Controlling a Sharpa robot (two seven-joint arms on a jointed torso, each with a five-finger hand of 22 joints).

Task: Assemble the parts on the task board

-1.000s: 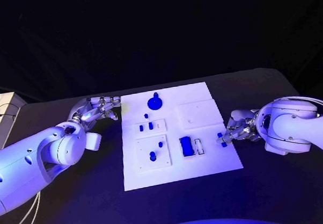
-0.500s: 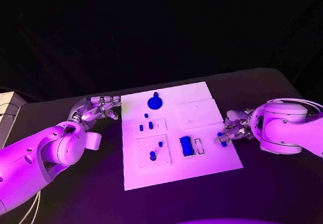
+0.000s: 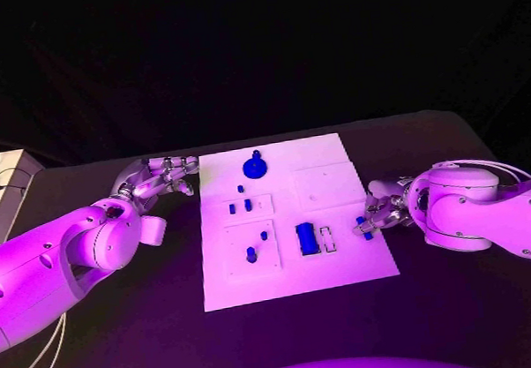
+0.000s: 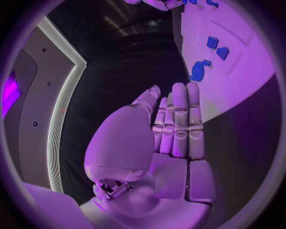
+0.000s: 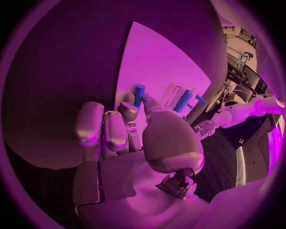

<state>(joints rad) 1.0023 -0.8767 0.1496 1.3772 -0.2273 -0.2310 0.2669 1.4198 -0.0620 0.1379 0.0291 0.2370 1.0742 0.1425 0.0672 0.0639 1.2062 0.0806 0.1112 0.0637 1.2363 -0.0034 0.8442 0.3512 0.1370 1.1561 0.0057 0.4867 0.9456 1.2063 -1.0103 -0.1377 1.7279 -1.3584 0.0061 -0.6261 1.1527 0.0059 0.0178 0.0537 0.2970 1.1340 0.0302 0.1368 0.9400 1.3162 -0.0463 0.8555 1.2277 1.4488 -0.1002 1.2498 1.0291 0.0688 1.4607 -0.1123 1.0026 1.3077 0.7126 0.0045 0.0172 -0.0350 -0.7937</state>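
R hand at board's 3 o'clock edge, pinching small blue peg betw thumb & fingertip. L hand off task board at 10 o'clock, fingers straight & pressed together, holding nothing. Blue block sits mid-board

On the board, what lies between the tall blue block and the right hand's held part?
In the head view, a narrow empty slot lies between the blue block and the part pinched by the right hand.

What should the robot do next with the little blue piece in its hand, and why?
Probably carry it inward toward the empty slot beside the large blue block: the right hand pinches a small blue part at the task board edge.
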